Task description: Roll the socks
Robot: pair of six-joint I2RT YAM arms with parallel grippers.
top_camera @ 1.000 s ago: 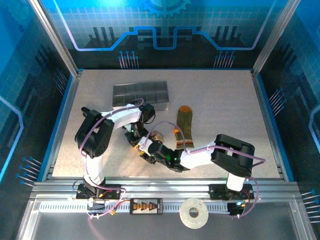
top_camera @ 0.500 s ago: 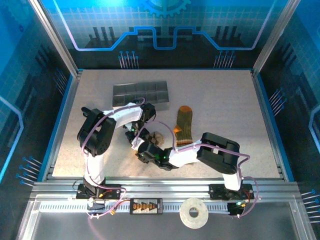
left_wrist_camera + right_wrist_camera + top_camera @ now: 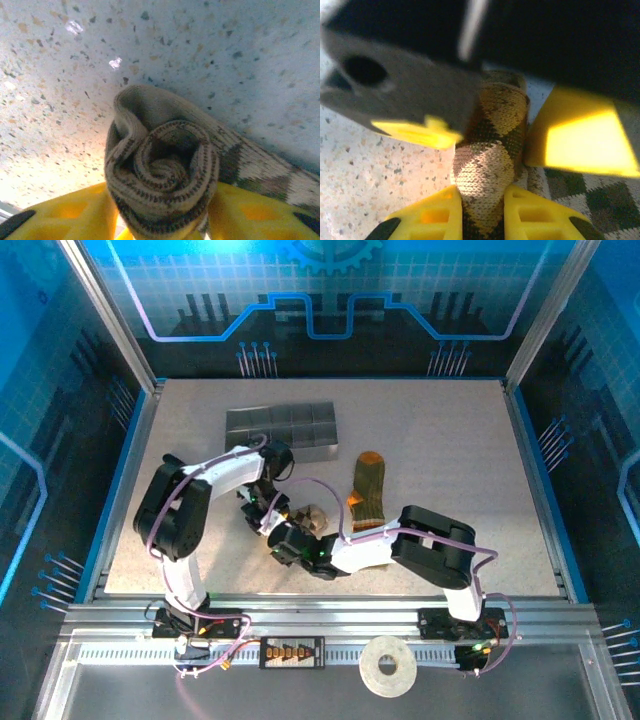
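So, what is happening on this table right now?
The beige-brown argyle knitted sock is being rolled. It is mostly rolled up, with a flat part trailing on the speckled table. The right gripper pinches the roll; the left gripper straddles its end. The olive green sock with orange heel lies flat nearby, unrolled.

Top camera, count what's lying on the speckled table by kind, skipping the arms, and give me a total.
Socks: 2, the beige argyle sock, rolled up, and the olive green sock with orange toe and heel, lying flat.
Divided trays: 1, the grey tray.
Total: 3
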